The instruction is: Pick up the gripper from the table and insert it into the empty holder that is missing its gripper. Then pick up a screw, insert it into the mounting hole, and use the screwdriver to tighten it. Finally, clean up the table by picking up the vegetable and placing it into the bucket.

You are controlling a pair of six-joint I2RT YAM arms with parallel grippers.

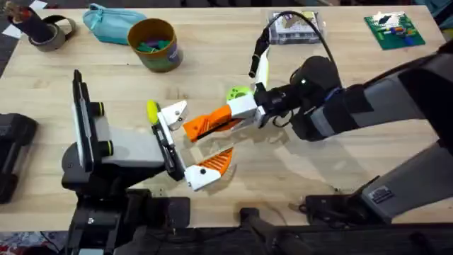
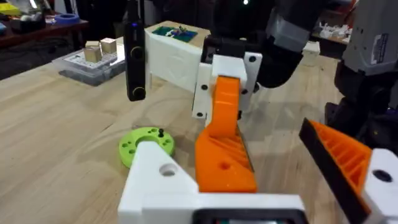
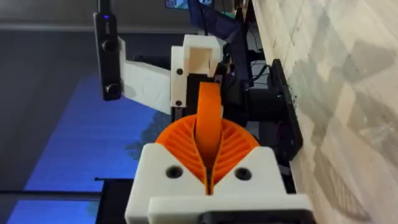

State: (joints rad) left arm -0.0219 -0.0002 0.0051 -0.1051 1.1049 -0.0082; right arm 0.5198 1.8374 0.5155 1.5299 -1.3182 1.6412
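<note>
Right hand [image 1: 212,125] clamped on gripper [image 1: 209,123], held level at holder [image 1: 163,142], mid-tabletop [image 1: 340,177]. Part judged light, rigid plastic; take hold across ribbed orange wedge. Left hand state: open.

- A light wooden table [image 1: 212,92] carries everything.
- Beyond the right arm's closed orange jaws lie a yellow-green round disc [image 1: 239,92] and a clear plastic box [image 1: 296,28].
- Farther off on the holder side stand a mustard-yellow round bucket [image 1: 153,44], a teal fabric pouch [image 1: 110,21] and a roll of grey tape [image 1: 51,33].
- A green toy-brick baseplate [image 1: 393,30] lies at the far corner.
</note>
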